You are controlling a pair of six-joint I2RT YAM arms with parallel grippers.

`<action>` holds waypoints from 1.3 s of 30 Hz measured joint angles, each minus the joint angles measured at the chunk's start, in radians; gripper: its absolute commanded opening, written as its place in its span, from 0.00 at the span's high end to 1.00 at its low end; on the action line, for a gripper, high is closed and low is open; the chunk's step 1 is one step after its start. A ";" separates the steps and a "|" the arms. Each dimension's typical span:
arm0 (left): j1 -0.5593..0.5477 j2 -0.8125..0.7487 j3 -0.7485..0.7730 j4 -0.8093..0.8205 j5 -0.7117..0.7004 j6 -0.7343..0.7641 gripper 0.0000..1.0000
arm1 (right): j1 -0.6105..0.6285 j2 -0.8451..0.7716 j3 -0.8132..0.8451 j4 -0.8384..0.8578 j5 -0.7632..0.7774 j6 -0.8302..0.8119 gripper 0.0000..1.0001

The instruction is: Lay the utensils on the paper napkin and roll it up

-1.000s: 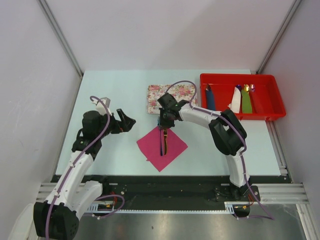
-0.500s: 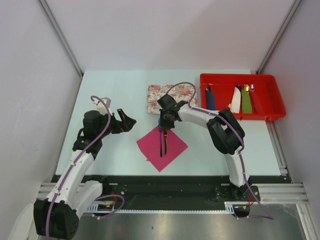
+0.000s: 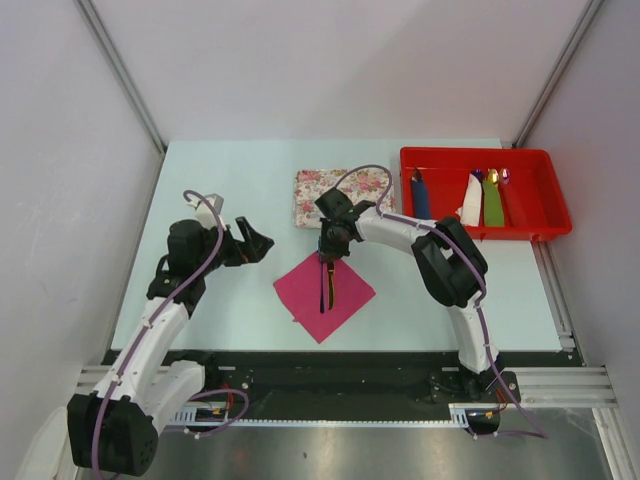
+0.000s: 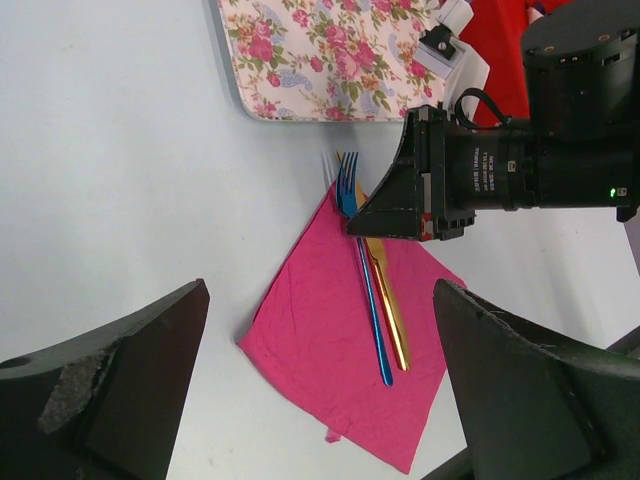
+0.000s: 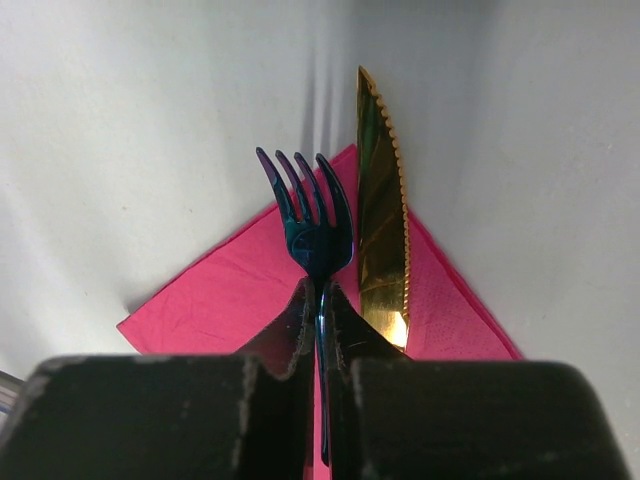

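Note:
The magenta paper napkin [image 3: 318,298] lies as a diamond on the table in front of the floral tray. On it lie the utensils side by side: a blue fork [image 3: 323,287] and a gold knife [image 3: 331,285], their heads poking past the napkin's far corner. My right gripper [image 3: 326,253] sits over that corner, shut on the fork's neck [image 5: 310,215] just behind the tines, with the knife [image 5: 381,210] right next to its fingers. My left gripper [image 3: 262,243] hovers to the left of the napkin [image 4: 320,360], wide open and holding nothing.
A floral-patterned tray [image 3: 343,190] stands just beyond the napkin. At the back right a red bin [image 3: 480,237] holds blue [image 3: 421,198], white [image 3: 470,204] and green [image 3: 493,203] rolled bundles with spoon tips showing. White walls close in the table.

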 measured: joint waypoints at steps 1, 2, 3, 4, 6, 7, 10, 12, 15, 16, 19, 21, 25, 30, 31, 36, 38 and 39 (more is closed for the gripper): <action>0.000 0.003 0.000 0.000 0.002 0.000 0.00 | -0.001 0.003 0.004 0.000 0.000 0.000 0.96; 0.000 0.004 0.000 0.000 0.003 0.000 0.00 | -0.002 0.006 0.007 0.000 0.000 0.000 0.96; 0.000 0.005 0.000 0.000 0.003 0.000 0.00 | -0.003 0.011 0.010 0.000 0.000 0.002 0.95; 0.000 0.006 0.000 0.000 0.004 0.000 0.00 | -0.004 0.014 0.012 -0.002 -0.001 0.003 0.94; 0.000 0.006 0.000 0.002 0.004 0.001 0.00 | -0.005 0.018 0.013 -0.002 -0.002 0.003 0.89; 0.000 0.007 0.000 0.003 0.004 0.002 0.01 | -0.006 0.018 0.014 -0.003 -0.001 0.003 0.89; 0.000 0.012 0.000 0.009 0.004 0.007 0.00 | -0.007 0.018 0.016 -0.003 -0.001 0.003 0.83; 0.000 0.018 0.000 0.013 0.004 0.008 0.01 | -0.008 0.018 0.016 -0.005 -0.002 0.003 0.78; 0.000 0.023 0.000 0.015 0.004 0.008 0.00 | -0.008 0.018 0.018 -0.007 -0.005 0.003 0.73; 0.000 0.024 0.000 0.014 0.004 0.008 0.00 | -0.008 0.018 0.018 -0.008 -0.005 0.004 0.73; 0.000 0.024 0.000 0.015 0.005 0.008 0.00 | -0.008 0.018 0.021 -0.010 -0.005 0.004 0.72; 0.000 0.024 0.000 0.014 0.004 0.010 0.00 | -0.008 0.018 0.021 -0.010 -0.005 0.004 0.72; 0.000 0.023 0.000 0.014 0.005 0.039 0.00 | -0.008 0.014 0.027 -0.016 -0.014 -0.002 0.63; 0.000 -0.019 0.000 -0.014 0.026 0.203 0.00 | -0.009 -0.054 0.022 0.003 -0.053 -0.056 0.41; -0.001 -0.037 0.000 -0.022 0.029 0.245 0.01 | -0.011 -0.086 0.010 0.023 -0.061 -0.078 0.36; -0.002 -0.177 0.004 -0.037 0.052 0.498 0.00 | -0.048 -0.283 -0.090 0.141 -0.165 -0.210 0.03; -0.002 -0.201 0.035 -0.093 0.129 0.641 0.00 | -0.091 -0.349 -0.130 0.180 -0.254 -0.282 0.00; -0.003 -0.202 0.053 -0.127 0.167 0.698 0.00 | -0.111 -0.371 -0.150 0.195 -0.298 -0.309 0.00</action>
